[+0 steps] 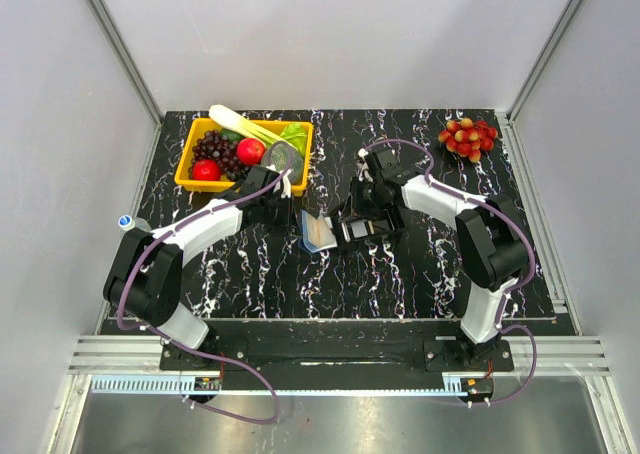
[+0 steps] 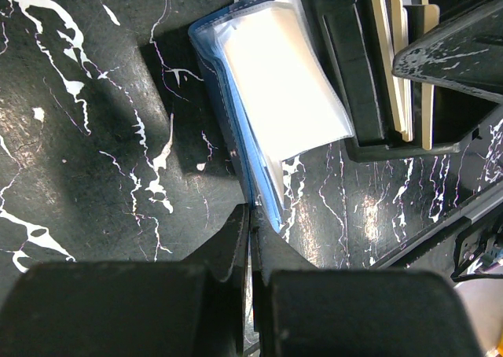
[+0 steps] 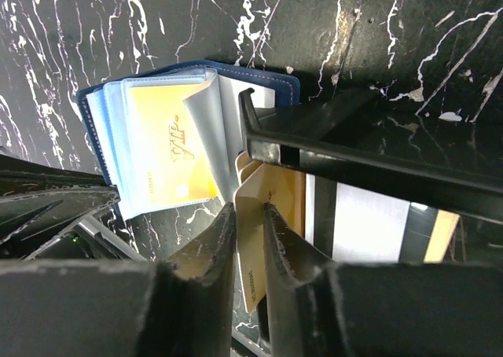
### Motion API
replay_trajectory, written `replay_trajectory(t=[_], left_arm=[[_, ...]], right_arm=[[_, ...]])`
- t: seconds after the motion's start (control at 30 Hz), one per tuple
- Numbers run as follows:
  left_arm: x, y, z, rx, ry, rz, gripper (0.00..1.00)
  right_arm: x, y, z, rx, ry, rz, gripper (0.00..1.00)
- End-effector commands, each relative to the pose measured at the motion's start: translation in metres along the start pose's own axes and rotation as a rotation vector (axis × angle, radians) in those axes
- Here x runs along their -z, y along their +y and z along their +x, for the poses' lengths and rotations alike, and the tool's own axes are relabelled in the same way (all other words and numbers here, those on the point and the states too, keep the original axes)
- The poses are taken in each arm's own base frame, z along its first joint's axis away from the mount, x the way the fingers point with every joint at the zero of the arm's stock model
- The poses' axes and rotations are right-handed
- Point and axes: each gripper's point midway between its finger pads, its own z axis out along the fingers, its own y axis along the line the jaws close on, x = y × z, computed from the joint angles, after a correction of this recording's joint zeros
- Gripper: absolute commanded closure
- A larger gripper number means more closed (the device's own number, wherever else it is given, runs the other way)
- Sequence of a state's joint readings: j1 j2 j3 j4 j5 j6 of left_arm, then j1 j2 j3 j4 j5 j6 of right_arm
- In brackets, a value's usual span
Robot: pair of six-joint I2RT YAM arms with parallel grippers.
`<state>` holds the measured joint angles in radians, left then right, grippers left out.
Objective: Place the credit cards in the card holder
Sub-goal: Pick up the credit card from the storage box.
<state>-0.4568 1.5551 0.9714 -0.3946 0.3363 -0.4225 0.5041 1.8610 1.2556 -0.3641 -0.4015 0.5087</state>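
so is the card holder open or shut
Open: the card holder lies spread, clear sleeves fanned out, an orange card in one.

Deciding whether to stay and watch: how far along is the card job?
Done: one orange card sits in the open card holder. In hand: the left gripper pinches the holder's edge; a tan card stands between the fingers of the right gripper. Left: that card, plus several cards upright in the black tray.

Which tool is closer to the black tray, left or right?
Right. The right tool hangs over the black tray, pinching a tan card; the left tool pinches the edge of the card holder, beside it.
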Motion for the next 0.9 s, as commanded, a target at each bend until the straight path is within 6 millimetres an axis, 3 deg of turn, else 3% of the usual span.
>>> replay_trajectory(t=[0.0, 0.27, 0.47, 0.87], left_arm=[[-0.001, -0.006, -0.007, -0.013, -0.021, 0.03, 1.0], [0.0, -0.006, -0.008, -0.013, -0.024, 0.027, 1.0], [0.0, -0.006, -0.007, -0.014, -0.021, 0.029, 1.0], [0.0, -0.006, -0.008, -0.014, -0.025, 0.029, 1.0]], right_arm=[[0.024, 0.035, -0.017, 0.048, -0.073, -0.078, 0.79], [0.02, 0.027, -0.016, 0.048, -0.074, -0.047, 0.82], [0.028, 0.011, -0.021, 0.089, -0.104, 0.049, 0.86], [0.033, 0.042, -0.02, 0.103, -0.063, -0.095, 0.81]])
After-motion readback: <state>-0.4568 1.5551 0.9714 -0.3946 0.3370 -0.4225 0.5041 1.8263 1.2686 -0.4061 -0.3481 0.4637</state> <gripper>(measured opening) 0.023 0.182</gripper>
